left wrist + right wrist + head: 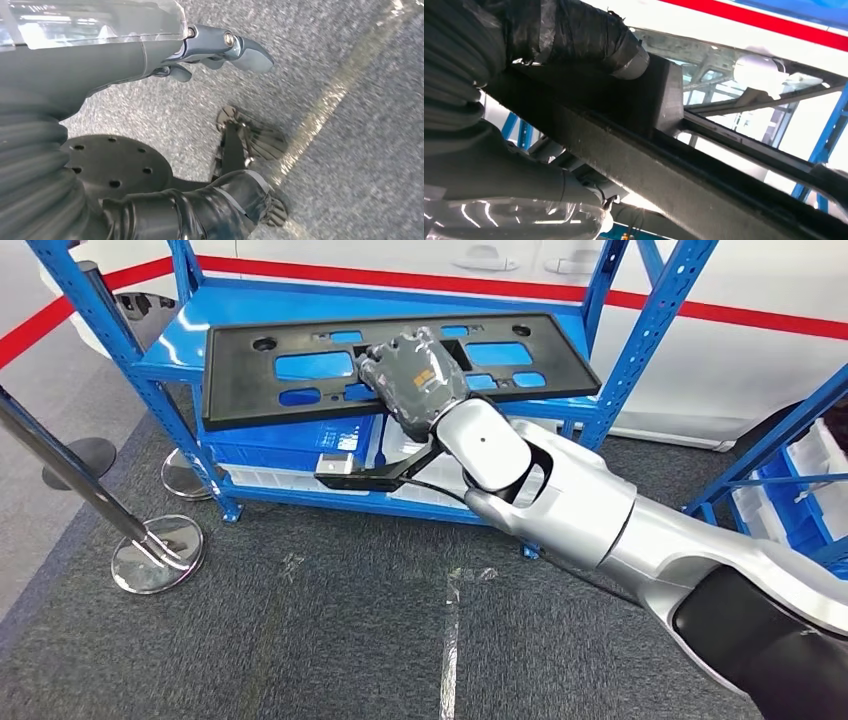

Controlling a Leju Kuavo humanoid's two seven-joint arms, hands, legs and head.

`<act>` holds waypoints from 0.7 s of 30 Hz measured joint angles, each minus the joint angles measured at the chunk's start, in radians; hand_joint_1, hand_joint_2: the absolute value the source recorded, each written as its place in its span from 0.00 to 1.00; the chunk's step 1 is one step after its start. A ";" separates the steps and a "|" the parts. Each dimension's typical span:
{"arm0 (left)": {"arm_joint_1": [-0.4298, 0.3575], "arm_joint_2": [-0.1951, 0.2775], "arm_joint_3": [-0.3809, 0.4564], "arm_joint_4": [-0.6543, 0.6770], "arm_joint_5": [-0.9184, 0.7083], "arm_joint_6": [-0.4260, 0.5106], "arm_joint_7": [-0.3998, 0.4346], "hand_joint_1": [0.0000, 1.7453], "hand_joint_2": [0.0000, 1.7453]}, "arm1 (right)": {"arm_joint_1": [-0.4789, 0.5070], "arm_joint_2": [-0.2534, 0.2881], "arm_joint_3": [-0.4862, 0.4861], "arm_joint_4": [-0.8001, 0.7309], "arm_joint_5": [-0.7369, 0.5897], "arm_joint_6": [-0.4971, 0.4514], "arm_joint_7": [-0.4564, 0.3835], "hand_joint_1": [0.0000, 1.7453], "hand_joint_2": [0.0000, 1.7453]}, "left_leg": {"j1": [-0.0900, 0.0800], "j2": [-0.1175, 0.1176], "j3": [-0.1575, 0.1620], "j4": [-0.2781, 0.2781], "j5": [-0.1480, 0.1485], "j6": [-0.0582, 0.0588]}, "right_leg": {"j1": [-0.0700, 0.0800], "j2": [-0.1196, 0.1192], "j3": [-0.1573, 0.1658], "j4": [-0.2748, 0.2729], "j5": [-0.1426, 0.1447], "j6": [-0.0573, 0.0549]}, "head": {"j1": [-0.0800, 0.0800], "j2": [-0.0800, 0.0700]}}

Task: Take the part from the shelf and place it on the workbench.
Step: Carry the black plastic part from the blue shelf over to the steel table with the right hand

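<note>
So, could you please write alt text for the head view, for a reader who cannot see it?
The robot's right hand grips the front edge of a long black plastic panel with cut-out holes, which is held tilted in front of a blue metal shelf. Grey carpet lies below.

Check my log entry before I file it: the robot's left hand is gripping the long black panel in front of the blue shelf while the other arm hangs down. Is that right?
Not quite: it is the right hand that grips the long black panel in front of the blue shelf, as the head view shows. The left hand hangs over the carpet in the left wrist view, holding nothing.
</note>
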 joint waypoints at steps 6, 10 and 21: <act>0.001 0.000 -0.002 0.000 -0.001 0.005 0.008 0.00 1.00 | 0.013 -0.002 0.000 0.003 0.000 0.000 0.000 1.00 1.00 | -0.019 0.001 -0.079 0.002 0.065 0.023 | 0.011 0.001 -0.006 0.226 -0.129 -0.014 | 0.007 0.000; 0.000 -0.005 -0.003 0.000 -0.001 0.006 0.009 0.00 1.00 | 0.010 -0.002 -0.002 0.003 0.000 -0.001 0.002 1.00 1.00 | -0.024 0.000 -0.108 -0.004 0.101 0.019 | 0.042 -0.002 0.178 -0.029 -0.095 -0.071 | 0.005 0.000; 0.004 0.000 -0.004 0.000 -0.003 0.001 0.006 0.00 1.00 | 0.014 0.001 -0.004 0.006 0.004 -0.003 0.006 1.00 1.00 | 0.007 -0.003 -0.150 0.245 -0.028 -0.054 | -0.001 -0.019 0.095 -0.099 0.024 -0.047 | 0.006 0.000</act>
